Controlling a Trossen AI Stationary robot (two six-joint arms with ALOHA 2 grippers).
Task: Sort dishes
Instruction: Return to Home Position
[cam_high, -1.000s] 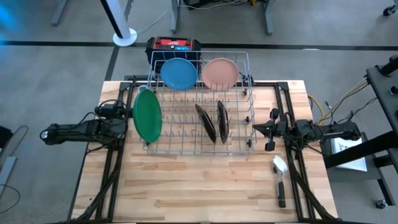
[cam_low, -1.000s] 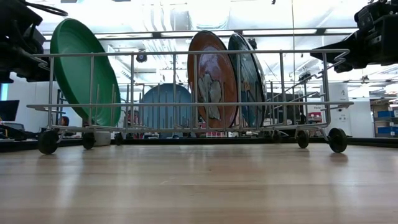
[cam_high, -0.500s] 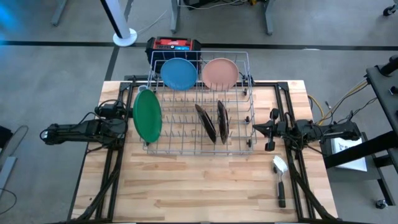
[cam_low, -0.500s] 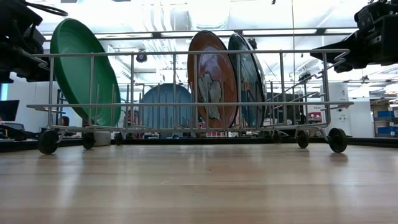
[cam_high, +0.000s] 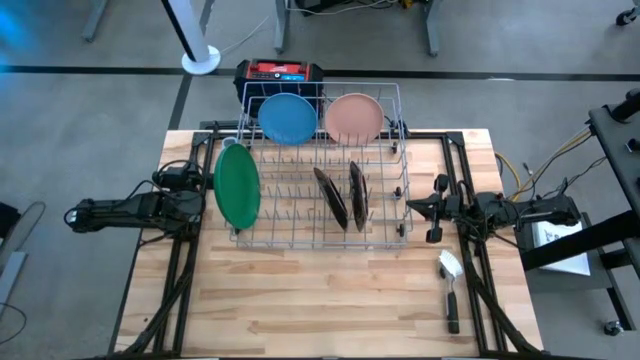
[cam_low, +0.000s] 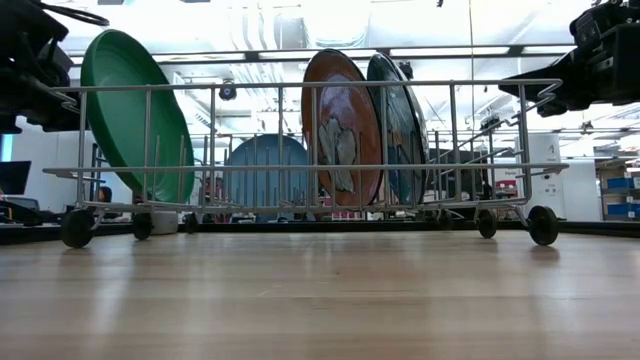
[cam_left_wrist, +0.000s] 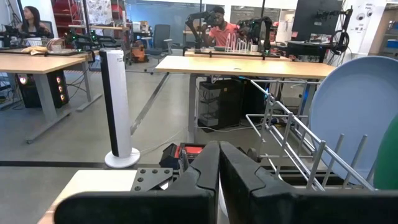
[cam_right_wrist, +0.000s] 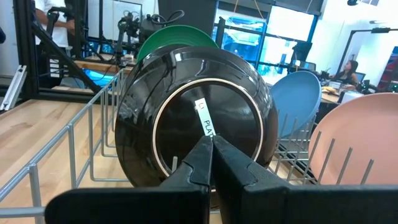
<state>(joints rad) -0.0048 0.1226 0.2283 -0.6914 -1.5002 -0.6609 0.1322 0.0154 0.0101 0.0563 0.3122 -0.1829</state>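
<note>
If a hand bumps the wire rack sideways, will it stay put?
Probably not: the wire rack sits on small black wheels, so it would likely roll across the smooth wooden table. The green plate leans at its left end and might tip if jolted.

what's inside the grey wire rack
Five round plates on edge: a green plate at the left end, a light blue plate and pale pink plate at the back, an orange-brown plate and a dark blue plate in the middle. From table height, the pink one is hidden.
</note>
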